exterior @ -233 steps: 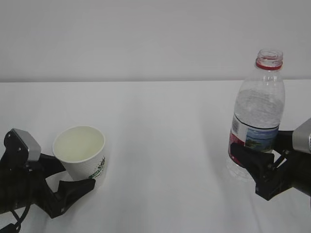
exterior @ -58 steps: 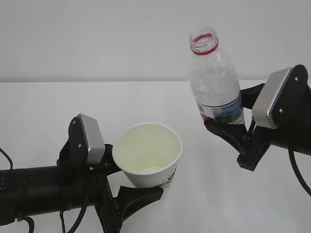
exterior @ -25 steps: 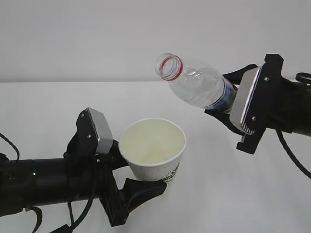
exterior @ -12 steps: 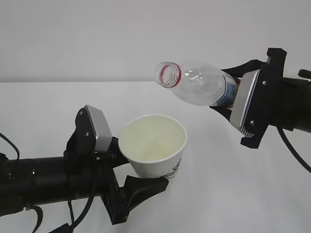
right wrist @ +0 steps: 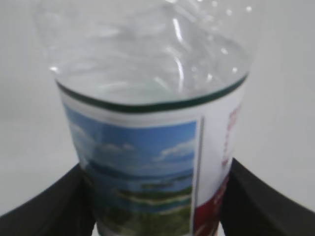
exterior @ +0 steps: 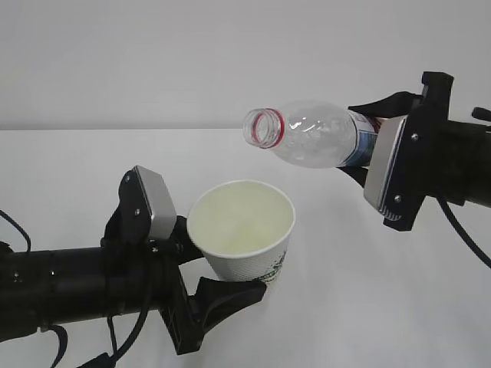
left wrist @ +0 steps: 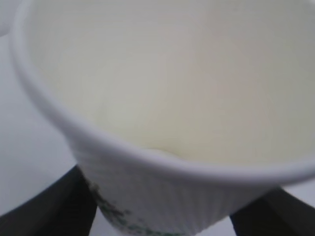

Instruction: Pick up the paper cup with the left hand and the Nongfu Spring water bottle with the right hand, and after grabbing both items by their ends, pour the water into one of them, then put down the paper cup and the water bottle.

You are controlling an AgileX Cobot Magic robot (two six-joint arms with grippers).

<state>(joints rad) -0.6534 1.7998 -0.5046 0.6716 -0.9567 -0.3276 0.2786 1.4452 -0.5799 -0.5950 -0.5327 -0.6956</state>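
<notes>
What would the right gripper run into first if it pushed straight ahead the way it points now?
Probably nothing: the right gripper, holding the water bottle, points left, above the paper cup. Depth is unclear.

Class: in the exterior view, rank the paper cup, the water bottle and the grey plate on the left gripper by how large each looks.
1. Water bottle, partly hidden by the right gripper.
2. Paper cup; close to the bottle, so unsure.
3. Grey plate on the left gripper, clearly smallest.
</notes>
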